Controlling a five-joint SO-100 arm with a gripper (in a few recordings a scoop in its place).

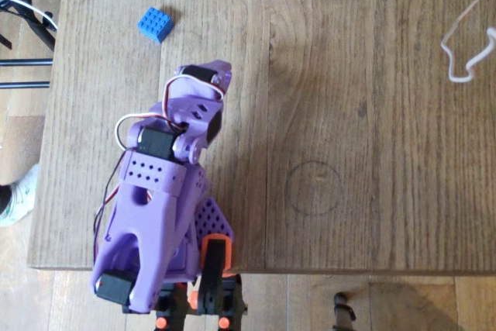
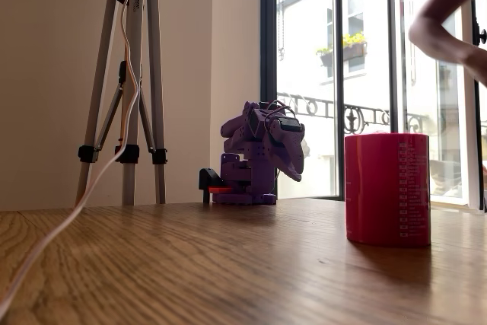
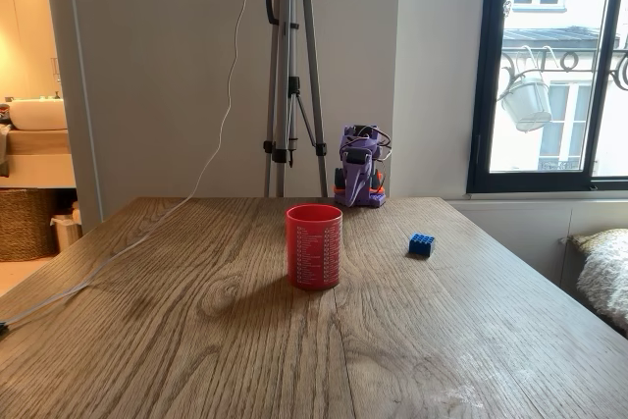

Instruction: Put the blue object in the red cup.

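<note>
red cup [image 3: 314, 246], white lettering, small blue studded brick [image 3: 421, 244]

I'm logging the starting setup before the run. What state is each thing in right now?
Blue object: flat on the table, studs up, untouched, apart from the cup.
Red cup: upright, open mouth up, nothing seen inside.
Arm: folded back over its base at the table edge.
End effector: holding nothing; shut.
</note>
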